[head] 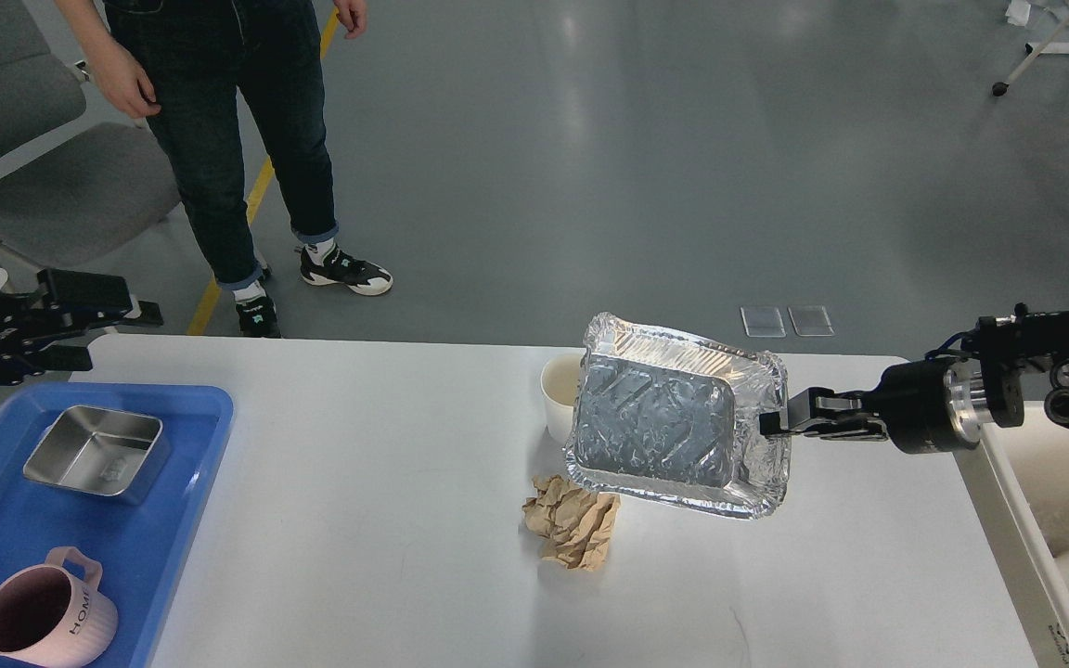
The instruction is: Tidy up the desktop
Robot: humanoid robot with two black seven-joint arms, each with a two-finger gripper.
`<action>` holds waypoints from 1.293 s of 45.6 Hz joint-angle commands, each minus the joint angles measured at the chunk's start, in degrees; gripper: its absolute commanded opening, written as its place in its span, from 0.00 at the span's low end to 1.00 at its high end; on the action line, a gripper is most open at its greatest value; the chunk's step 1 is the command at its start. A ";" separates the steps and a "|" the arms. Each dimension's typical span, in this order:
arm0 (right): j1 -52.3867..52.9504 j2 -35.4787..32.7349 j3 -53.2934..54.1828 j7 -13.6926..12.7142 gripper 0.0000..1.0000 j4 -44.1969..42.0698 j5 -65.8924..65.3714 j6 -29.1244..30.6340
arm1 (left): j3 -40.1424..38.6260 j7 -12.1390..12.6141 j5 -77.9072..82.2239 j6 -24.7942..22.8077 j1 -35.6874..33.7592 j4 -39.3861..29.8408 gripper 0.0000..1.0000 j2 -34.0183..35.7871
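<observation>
The foil tray (674, 422) hides the right part of the paper cup (559, 394); the pink mug (43, 617) is cut off below.

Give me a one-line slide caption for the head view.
Right gripper holds foil tray by its rim above the desktop, crumpled paper below.

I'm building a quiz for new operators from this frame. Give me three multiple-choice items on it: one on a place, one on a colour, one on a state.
1. Where does the pink mug stand?
A. in the blue tray
B. in the cream bin
C. on the floor

2. What colour is the crumpled paper on the desktop?
A. white
B. brown
C. blue

3. What is the right gripper doing?
A. hanging open
B. pinching the foil tray by its rim
C. holding the paper cup

Key: 1 A, it sits at the tray's near end. 2 B, tan kraft colour. 3 B, its fingers close on the tilted foil rim.
</observation>
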 commanded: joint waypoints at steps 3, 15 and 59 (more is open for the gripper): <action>-1.26 0.85 -0.87 0.00 0.00 -0.70 -0.27 0.40 | 4.16 -0.26 10.64 -0.44 -5.88 11.47 0.99 -16.62; -2.75 3.13 -3.06 0.00 0.00 -0.70 -2.73 1.01 | 6.01 -0.44 15.13 0.18 -11.24 28.79 0.99 -37.28; -4.16 3.31 -3.68 -0.36 0.00 -1.40 -2.73 2.24 | 11.20 -2.37 15.04 -4.30 -17.84 41.28 0.96 -44.88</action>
